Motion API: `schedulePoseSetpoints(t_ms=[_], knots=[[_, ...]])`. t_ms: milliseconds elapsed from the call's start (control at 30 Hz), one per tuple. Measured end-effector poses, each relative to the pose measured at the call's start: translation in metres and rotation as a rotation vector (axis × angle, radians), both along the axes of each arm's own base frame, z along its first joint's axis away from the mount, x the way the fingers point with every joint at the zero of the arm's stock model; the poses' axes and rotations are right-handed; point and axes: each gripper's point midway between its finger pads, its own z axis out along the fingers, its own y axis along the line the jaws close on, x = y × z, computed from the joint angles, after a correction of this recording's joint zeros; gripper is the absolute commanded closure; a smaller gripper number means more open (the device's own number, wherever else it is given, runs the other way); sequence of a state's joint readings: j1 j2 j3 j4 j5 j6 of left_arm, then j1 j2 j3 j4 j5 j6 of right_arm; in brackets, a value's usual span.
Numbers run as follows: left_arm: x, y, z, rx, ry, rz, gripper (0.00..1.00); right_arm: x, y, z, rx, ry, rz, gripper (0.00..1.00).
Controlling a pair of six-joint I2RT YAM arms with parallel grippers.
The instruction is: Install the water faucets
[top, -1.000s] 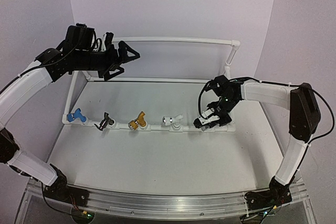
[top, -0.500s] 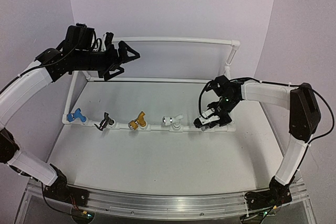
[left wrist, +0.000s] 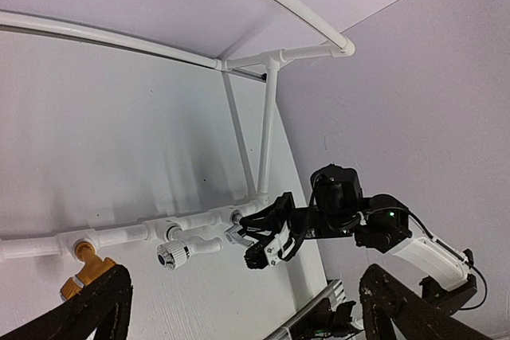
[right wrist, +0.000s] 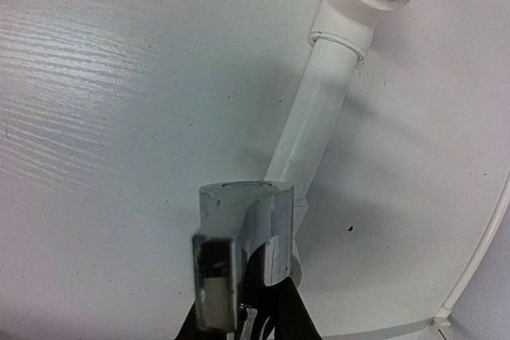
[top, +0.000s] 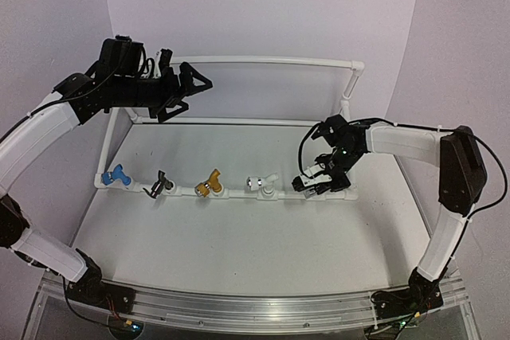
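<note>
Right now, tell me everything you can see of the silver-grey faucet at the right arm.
The silver-grey faucet looks like polished metal: a blocky, shiny body with a darker rectangular end face toward the wrist camera. The right gripper holds it in its jaws, just over the right end of the front white pipe. Handle and spout are hidden; whether it is seated cannot be told.

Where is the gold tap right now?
In the top view, the gold tap sits on the front white pipe, a little left of the middle, between the black tap and the white tap.
</note>
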State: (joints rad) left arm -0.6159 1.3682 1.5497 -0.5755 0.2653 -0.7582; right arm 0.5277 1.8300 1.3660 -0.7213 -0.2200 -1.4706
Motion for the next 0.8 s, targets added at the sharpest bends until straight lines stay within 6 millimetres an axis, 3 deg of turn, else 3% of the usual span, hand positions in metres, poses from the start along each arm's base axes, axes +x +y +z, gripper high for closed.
schedulePoseSetpoints(t_ms=[800], knots=[[0.0009,0.0008,-0.0001,0.002,-0.001,0.007,0.02,0.0009,-0.0026,0.0003,0.164,-0.011,-0.155,1.0]])
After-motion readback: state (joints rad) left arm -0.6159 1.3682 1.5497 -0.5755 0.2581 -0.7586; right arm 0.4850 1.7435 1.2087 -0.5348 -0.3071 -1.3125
